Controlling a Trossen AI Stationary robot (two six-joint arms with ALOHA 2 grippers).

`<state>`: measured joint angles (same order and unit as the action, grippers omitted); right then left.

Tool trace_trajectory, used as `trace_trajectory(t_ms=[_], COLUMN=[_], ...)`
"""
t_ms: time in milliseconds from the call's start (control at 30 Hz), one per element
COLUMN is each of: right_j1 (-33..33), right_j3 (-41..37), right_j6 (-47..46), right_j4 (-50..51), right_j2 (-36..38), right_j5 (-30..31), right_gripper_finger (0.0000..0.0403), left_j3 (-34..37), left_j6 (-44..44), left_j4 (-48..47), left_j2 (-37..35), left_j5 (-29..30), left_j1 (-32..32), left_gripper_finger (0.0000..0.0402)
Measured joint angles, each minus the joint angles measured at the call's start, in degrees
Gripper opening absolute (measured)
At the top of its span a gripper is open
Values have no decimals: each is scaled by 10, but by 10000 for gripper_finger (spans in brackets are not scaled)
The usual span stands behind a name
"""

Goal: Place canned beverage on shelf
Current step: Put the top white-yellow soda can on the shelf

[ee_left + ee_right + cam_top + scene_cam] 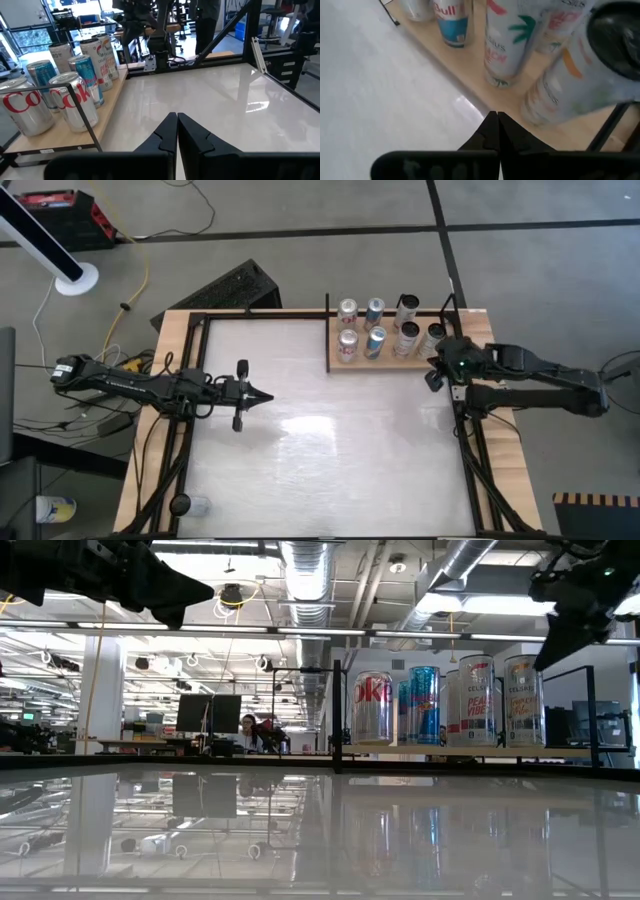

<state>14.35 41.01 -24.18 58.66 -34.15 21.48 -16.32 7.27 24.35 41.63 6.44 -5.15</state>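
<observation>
Left arm reaching in over the left edge of the white table (330,470), its left gripper (262,396) clenched on nothing, fingers (170,131) pressed flat together and hanging above bare tabletop, well apart from the shelf. Nothing gripped there.

Farther right, at the far side of the table, the shelf (388,363): a flat light-brown board with thin black rails at its ends, raised a little above the tabletop. Six cans standing upright on it, in two rows of three. At the left end, two silver cans with red lettering (347,346) (347,309), one behind the other. Next to them, two blue-and-silver cans (375,342) (374,311), likewise one behind the other. Then two taller white cans (406,338) (405,308) with red and pink print. A seventh can, pale with orange and green print (432,338), standing at the right end of the board beside the black rail. All tops closed; contents not visible.

At the right end, the right gripper (434,377) clenched and empty, fingers (492,127) shut tight against each other, hanging just over the near edge of the board right beside the pale can, not touching it so far as can be told. Right arm stretching in from the table's right edge.

In the level view, cans lined up on the board (470,751), a person seated far back in the room (247,732).
</observation>
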Motion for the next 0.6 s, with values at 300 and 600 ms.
trace_trajectory(t_ms=[300,600], right_j1=[-20,-58], right_j3=[0,0], right_j6=[-46,-100], right_j4=[-23,6], right_j2=[-116,-170], right_j5=[37,131], right_gripper_finger=[15,16], left_j3=[0,0], left_j6=[-13,-3], left_j4=[5,2], left_j2=[0,0], left_j5=[0,0], left_j1=[0,0], left_gripper_finger=[0,0])
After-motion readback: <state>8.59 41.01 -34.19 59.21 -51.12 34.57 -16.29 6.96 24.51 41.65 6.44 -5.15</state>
